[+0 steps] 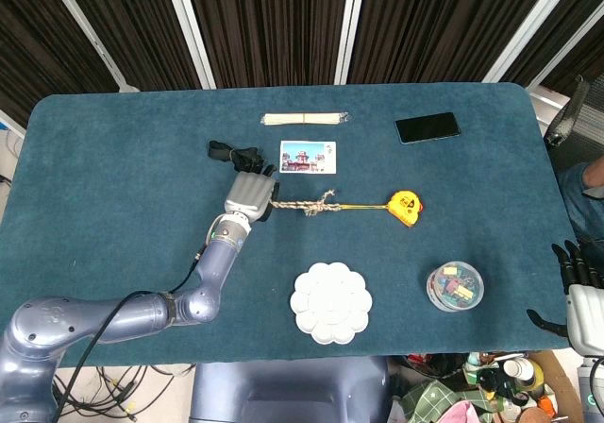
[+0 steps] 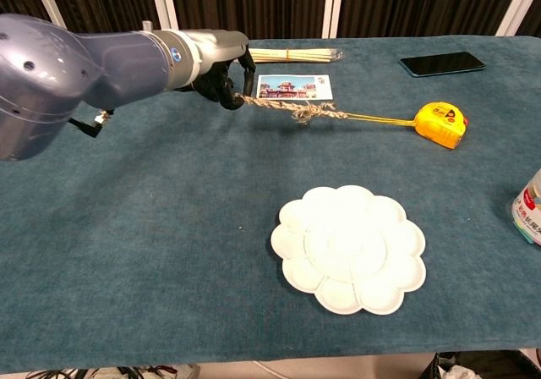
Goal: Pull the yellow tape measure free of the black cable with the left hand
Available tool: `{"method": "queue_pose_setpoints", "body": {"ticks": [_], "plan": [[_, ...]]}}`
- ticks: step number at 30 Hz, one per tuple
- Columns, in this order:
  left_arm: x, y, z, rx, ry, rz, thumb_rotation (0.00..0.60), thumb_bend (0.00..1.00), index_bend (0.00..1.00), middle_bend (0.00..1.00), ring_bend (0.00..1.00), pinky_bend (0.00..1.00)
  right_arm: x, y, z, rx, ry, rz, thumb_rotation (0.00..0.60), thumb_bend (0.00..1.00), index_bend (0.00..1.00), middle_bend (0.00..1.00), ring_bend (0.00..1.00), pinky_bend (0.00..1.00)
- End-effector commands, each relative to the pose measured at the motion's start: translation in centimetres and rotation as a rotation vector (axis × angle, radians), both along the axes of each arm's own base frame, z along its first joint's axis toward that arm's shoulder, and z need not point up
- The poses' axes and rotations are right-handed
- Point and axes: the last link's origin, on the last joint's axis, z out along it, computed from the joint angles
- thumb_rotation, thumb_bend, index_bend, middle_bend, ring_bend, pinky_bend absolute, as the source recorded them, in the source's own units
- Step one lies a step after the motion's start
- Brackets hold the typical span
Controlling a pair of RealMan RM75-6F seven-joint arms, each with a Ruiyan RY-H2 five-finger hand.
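The yellow tape measure (image 1: pixel 407 207) (image 2: pixel 441 123) lies right of the table's middle, with its thin yellow cord stretched out to the left. The cord is knotted to a braided rope (image 1: pixel 304 206) (image 2: pixel 283 107). My left hand (image 1: pixel 250 194) (image 2: pixel 221 79) grips the rope's left end, and the rope runs taut from it. A black cable (image 1: pixel 229 151) lies bunched just behind that hand; the chest view mostly hides it. My right hand (image 1: pixel 578 277) hangs off the table's right edge, fingers apart and holding nothing.
A white flower-shaped palette (image 1: pixel 330 302) (image 2: pixel 348 249) sits at the near middle. A postcard (image 1: pixel 308 157) (image 2: pixel 293 86), a bundle of sticks (image 1: pixel 304 119) (image 2: pixel 292 55) and a phone (image 1: pixel 427 127) (image 2: pixel 442 63) lie at the back. A clear round box (image 1: pixel 455 286) stands near right.
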Motion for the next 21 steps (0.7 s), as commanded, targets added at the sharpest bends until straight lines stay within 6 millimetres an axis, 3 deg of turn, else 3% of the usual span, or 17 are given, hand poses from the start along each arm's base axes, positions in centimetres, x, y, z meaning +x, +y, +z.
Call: {"method": "queue_pose_setpoints", "body": {"ticks": [1, 8, 14, 21], "plan": [[-0.8, -0.2, 1.7, 0.02, 0.021, -0.022, 0.6, 0.5, 0.62, 0.13, 0.0, 0.0, 0.0, 0.0, 0.0, 0.0, 0.001, 0.0, 0.6, 0.04, 0.0, 0.0, 0.1, 0.17], [-3.8, -1.0, 6.4, 0.067, 0.073, -0.048, 0.6, 0.5, 0.62, 0.13, 0.0, 0.0, 0.1, 0.0, -0.1, -0.003, 0.0, 0.0, 0.6, 0.04, 0.0, 0.0, 0.1, 0.17], [-8.4, -2.4, 10.9, 0.118, 0.174, -0.05, 0.6, 0.5, 0.62, 0.13, 0.0, 0.0, 0.1, 0.0, -0.1, 0.0, 0.0, 0.002, 0.6, 0.04, 0.0, 0.0, 0.1, 0.17], [-13.8, -4.8, 14.7, 0.152, 0.172, 0.001, 0.6, 0.5, 0.62, 0.13, 0.0, 0.0, 0.1, -0.1, -0.1, 0.001, -0.004, 0.002, 0.6, 0.04, 0.0, 0.0, 0.1, 0.17]]}}
